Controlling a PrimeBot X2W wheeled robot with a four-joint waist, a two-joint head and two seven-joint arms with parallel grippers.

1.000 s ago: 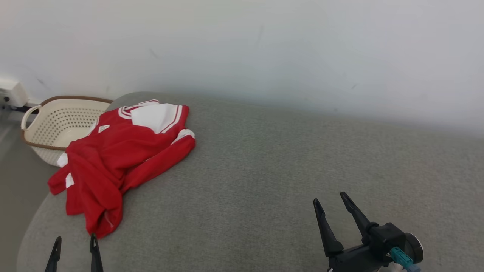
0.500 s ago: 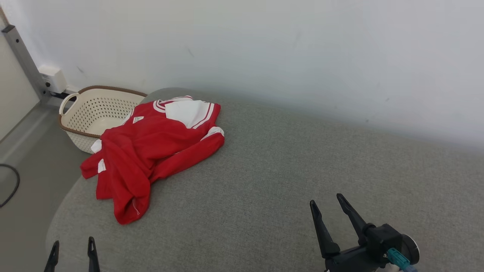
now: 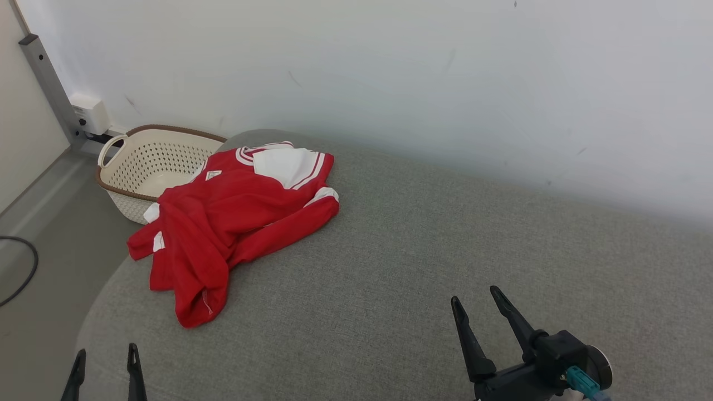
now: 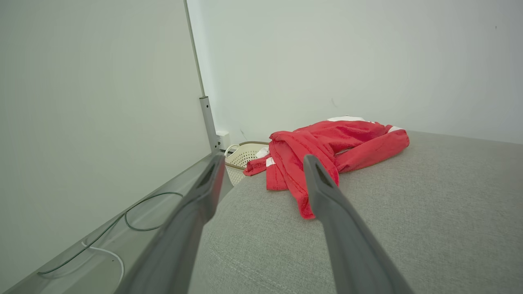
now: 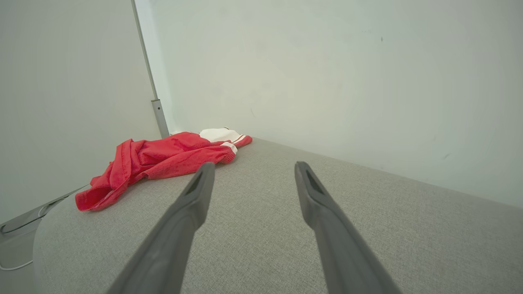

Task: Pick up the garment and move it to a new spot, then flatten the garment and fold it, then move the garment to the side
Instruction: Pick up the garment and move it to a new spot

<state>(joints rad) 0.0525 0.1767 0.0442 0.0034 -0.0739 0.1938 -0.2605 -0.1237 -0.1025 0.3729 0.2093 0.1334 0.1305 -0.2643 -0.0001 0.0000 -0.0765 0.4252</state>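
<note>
The left claw (image 3: 107, 350) and the right claw (image 3: 474, 294) both gape empty, so the pick-up is not yet begun; the red garment (image 3: 234, 217) lies crumpled ahead of the left claw, which probably must reach forward and pinch it.

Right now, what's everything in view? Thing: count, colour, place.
garment: 1, red and white, crumpled on cushion's left end
basket: 1, cream, brown rim, floor beyond that end
cushion: 1, grey, foreground
wall: 1, white, behind cushion
post: 1, grey metal, wall corner at left
socket box: 1, white, foot of post
dark cable: 1, floor, left
left gripper: 1, dark, open, empty, lower left
right gripper: 1, dark, open, empty, lower right over cushion
</note>
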